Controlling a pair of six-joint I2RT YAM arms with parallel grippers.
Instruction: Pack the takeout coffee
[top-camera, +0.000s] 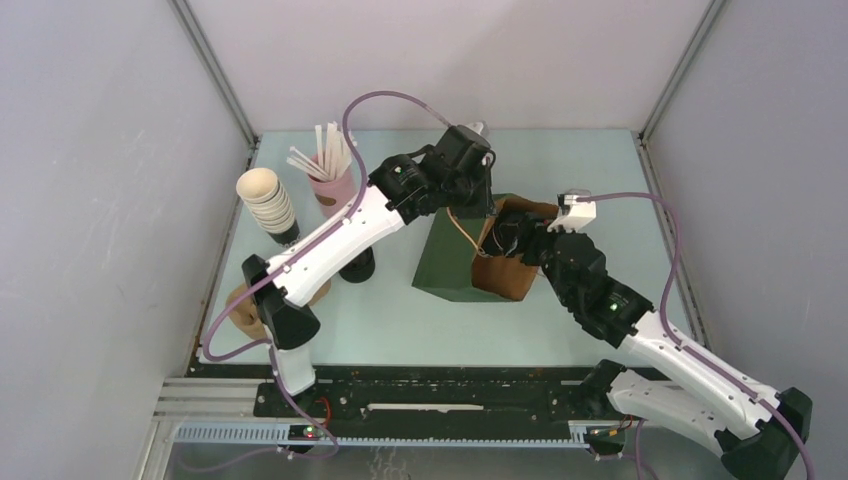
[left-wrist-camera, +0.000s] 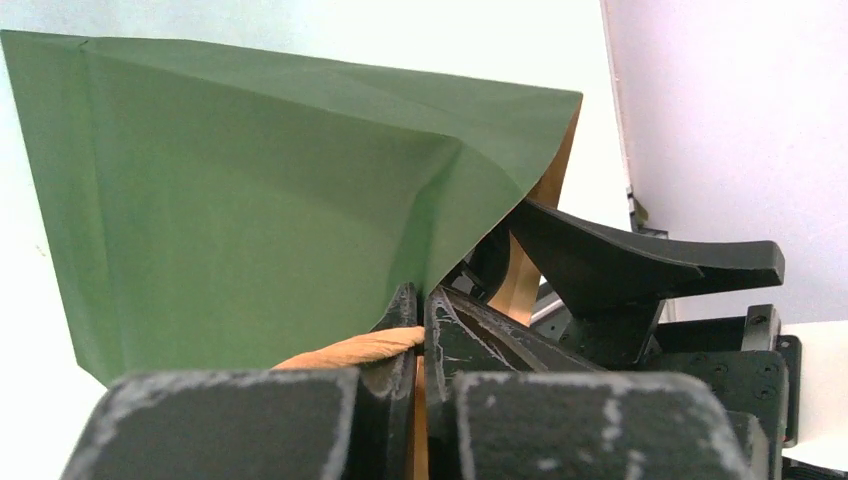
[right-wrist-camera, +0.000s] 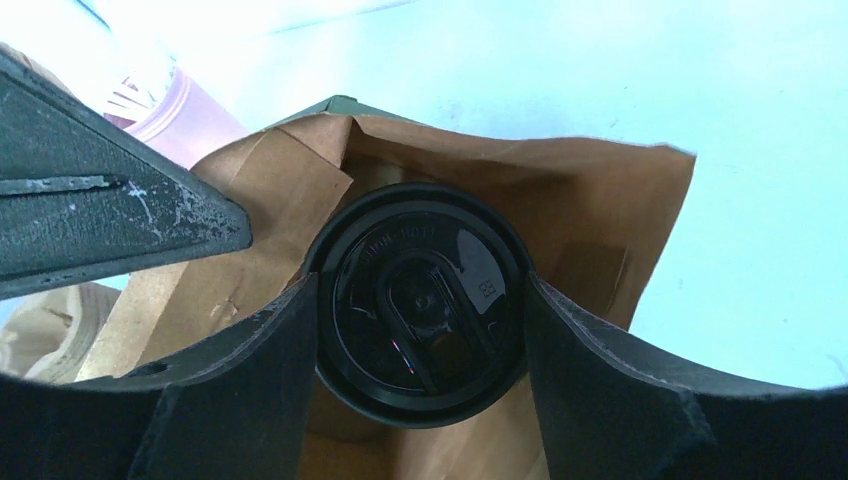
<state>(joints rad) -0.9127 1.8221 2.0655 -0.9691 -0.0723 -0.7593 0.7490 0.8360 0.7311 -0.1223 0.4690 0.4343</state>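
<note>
Green paper bag (top-camera: 452, 262) is pinched by the left gripper (left-wrist-camera: 420, 305); right gripper (right-wrist-camera: 420, 305) clasps the takeout coffee (right-wrist-camera: 425, 285).

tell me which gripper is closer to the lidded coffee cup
Right. The right gripper has its fingers against both sides of the coffee cup inside the paper bag's mouth. The left gripper is shut on the bag's handle, off the cup.
</note>
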